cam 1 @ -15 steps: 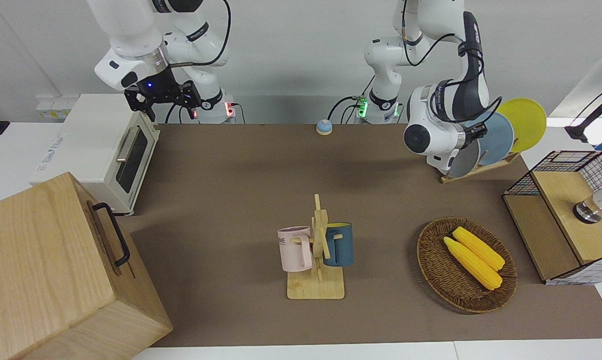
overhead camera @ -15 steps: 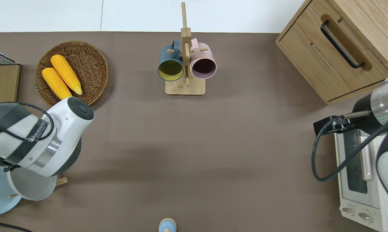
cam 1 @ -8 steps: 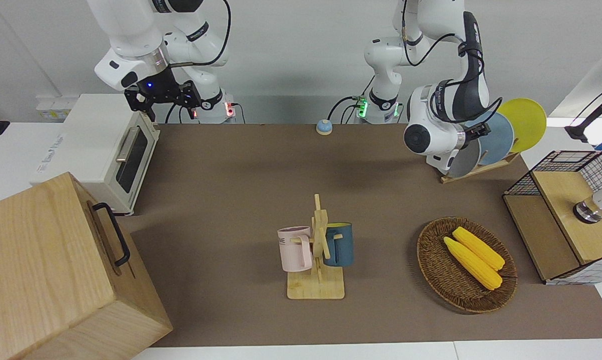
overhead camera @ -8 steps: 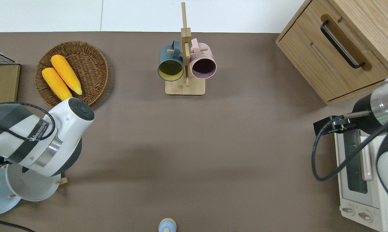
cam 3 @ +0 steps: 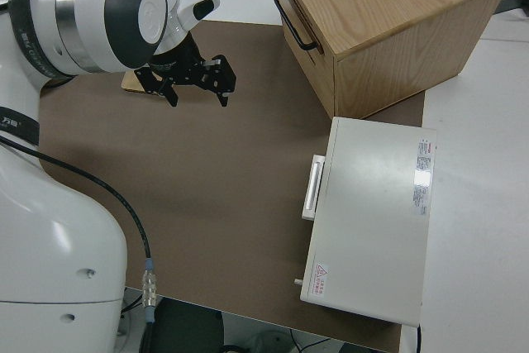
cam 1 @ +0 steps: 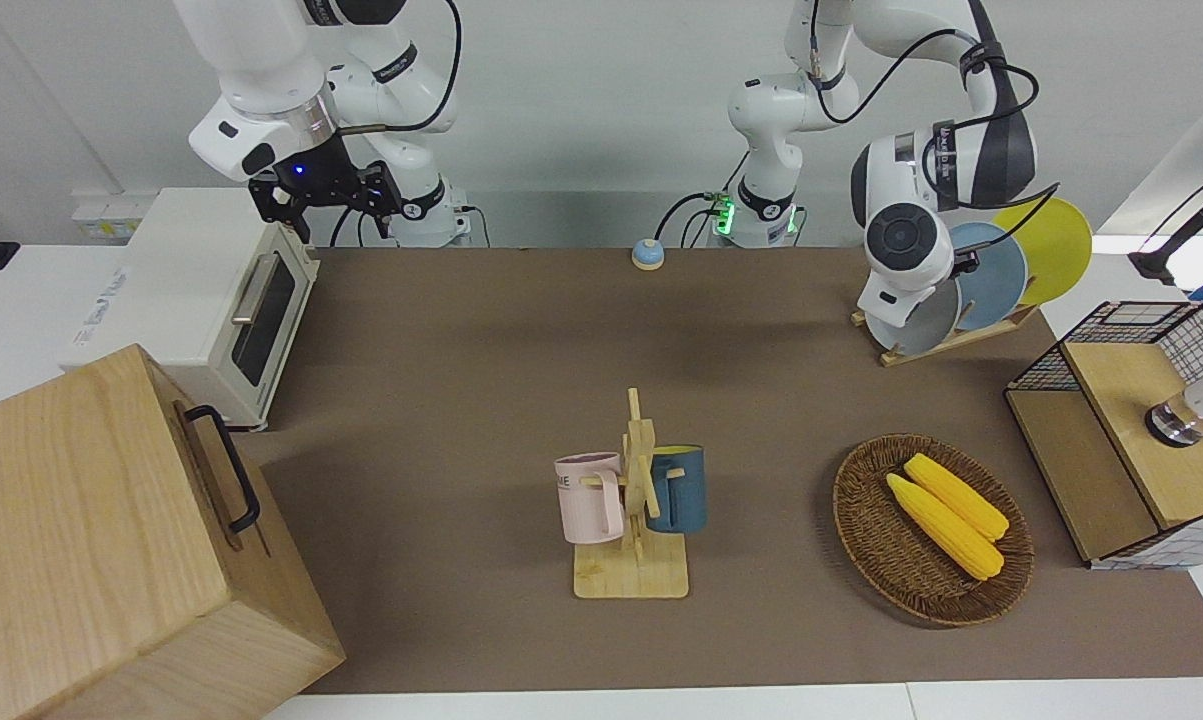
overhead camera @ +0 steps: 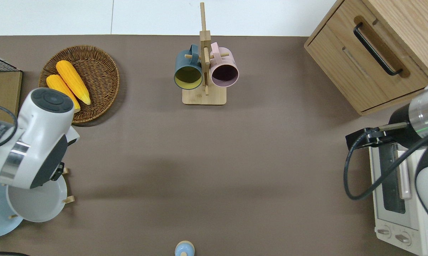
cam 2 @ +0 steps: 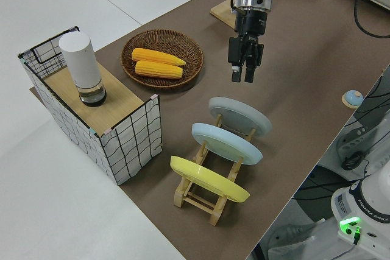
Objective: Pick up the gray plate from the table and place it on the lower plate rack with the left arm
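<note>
The gray plate (cam 2: 241, 117) stands tilted in the end slot of the lower plate rack (cam 2: 196, 196), on the side toward the table's middle. It also shows in the front view (cam 1: 913, 322) and the overhead view (overhead camera: 39, 203). My left gripper (cam 2: 242, 78) hangs in the air, pointing down, open and empty. It is apart from the plate, above the rack. My right arm is parked, its gripper (cam 3: 198, 93) open.
A sky-blue plate (cam 2: 225, 143) and a yellow plate (cam 2: 207, 178) fill the rack's other slots. A wicker basket (overhead camera: 100, 71) with two corn cobs, a wire-sided box (cam 2: 128, 132), a mug stand (overhead camera: 204, 96), a wooden cabinet (overhead camera: 370, 53) and a toaster oven (overhead camera: 395, 199) stand around.
My left arm has moved only a little, near the rack. The gray plate stays in its slot, still partly covered by the wrist.
</note>
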